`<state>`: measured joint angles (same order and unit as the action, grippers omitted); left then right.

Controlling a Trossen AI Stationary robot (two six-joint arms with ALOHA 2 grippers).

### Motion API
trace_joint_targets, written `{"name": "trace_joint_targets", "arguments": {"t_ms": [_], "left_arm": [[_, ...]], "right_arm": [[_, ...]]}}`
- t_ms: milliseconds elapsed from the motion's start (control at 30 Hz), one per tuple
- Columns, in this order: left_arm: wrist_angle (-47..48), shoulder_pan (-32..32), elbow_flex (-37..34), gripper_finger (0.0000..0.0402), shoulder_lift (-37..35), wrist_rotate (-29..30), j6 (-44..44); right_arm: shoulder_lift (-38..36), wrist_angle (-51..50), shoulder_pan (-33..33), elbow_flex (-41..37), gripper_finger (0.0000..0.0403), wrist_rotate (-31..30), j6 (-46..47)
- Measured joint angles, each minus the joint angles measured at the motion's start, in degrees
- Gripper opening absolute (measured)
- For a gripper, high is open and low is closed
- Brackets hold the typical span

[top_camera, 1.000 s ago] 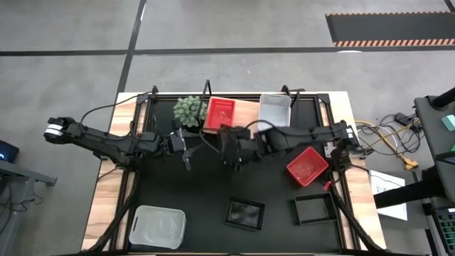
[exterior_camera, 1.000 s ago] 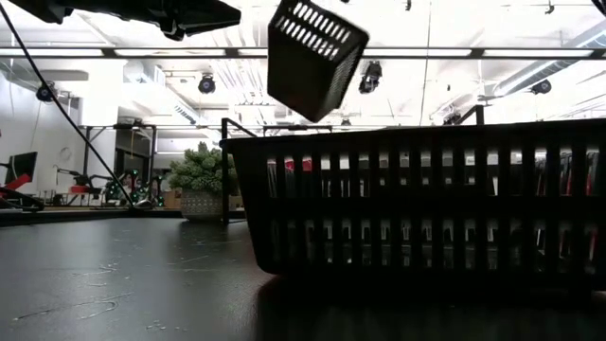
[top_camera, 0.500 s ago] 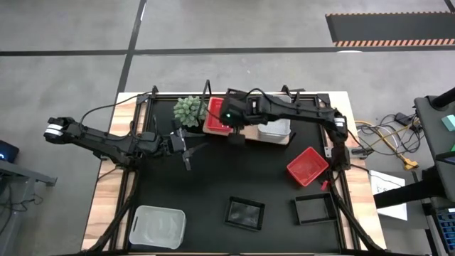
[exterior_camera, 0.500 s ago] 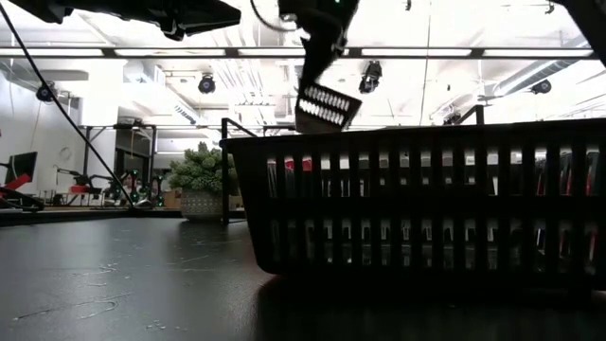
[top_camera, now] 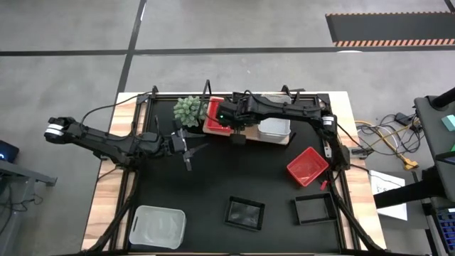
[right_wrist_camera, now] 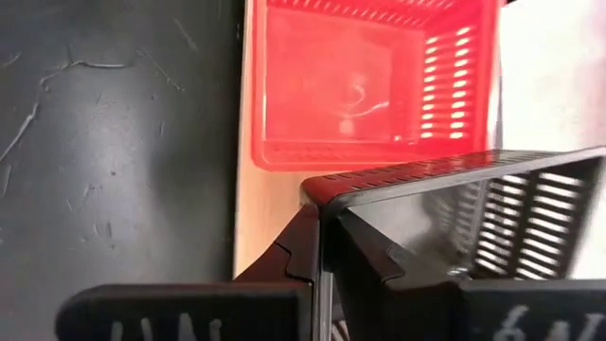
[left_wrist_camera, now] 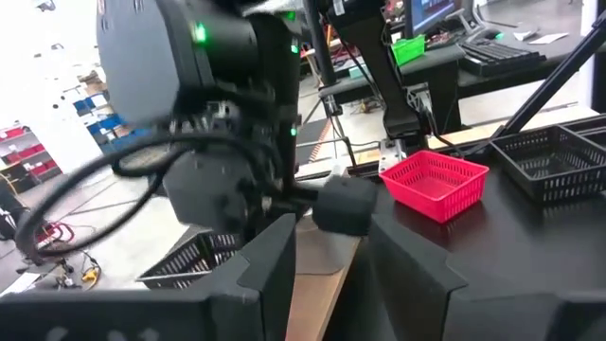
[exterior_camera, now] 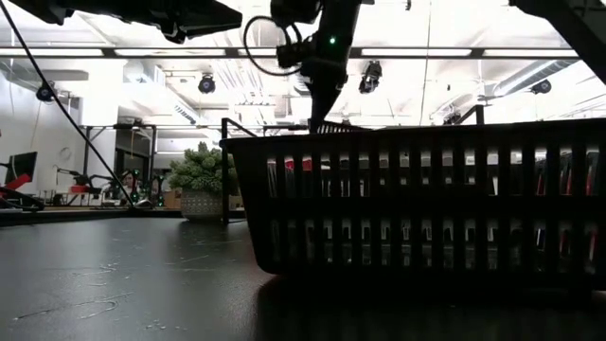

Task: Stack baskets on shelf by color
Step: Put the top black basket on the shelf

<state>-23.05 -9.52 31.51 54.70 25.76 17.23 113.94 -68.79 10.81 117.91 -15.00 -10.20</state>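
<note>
The right gripper [right_wrist_camera: 322,248] pinches the thin rim wall of a small black slotted plastic basket [right_wrist_camera: 473,223] between its closed dark fingers, holding it above the flat light-brown wooden board [top_camera: 247,114] at the far edge of the black tabletop mat [top_camera: 213,185]. Just past it, a glossy red rectangular plastic basket [right_wrist_camera: 369,85] with rows of narrow slits in its walls sits on that board, and beside it a translucent white basket [top_camera: 274,114] rests there too. Another red basket [top_camera: 307,165] lies tilted on the mat near the right side, two more black lattice baskets [top_camera: 244,213] [top_camera: 313,209] sit near the front edge, one of them filling the low view with its ribbed wall, and a second cloudy white basket [top_camera: 157,226] lies at the front left corner. A green spiky plant [top_camera: 189,110] stands just beside the board. The left gripper [top_camera: 188,148] waits over the mat's left middle, its fingers parted around nothing; no writing is legible on any basket
</note>
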Motion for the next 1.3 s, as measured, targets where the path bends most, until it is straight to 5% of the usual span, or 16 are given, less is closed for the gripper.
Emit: {"name": "trace_joint_targets", "arguments": {"t_ms": [300,833,1300], "left_arm": [[-0.02,0.02,0.0,0.0121,0.0,0.0,-0.02],[-0.02,0.0,0.0,0.0121,0.0,0.0,-0.04],[-0.05,0.01,0.0,0.0121,0.0,0.0,-0.04]], "right_arm": [[1.76,-0.73,0.13,-0.07,0.0017,-2.11,7.59],[4.68,-0.75,0.11,-0.07,0.0022,-0.92,6.56],[3.53,-1.36,-0.05,-0.07,0.011,1.71,10.33]]}}
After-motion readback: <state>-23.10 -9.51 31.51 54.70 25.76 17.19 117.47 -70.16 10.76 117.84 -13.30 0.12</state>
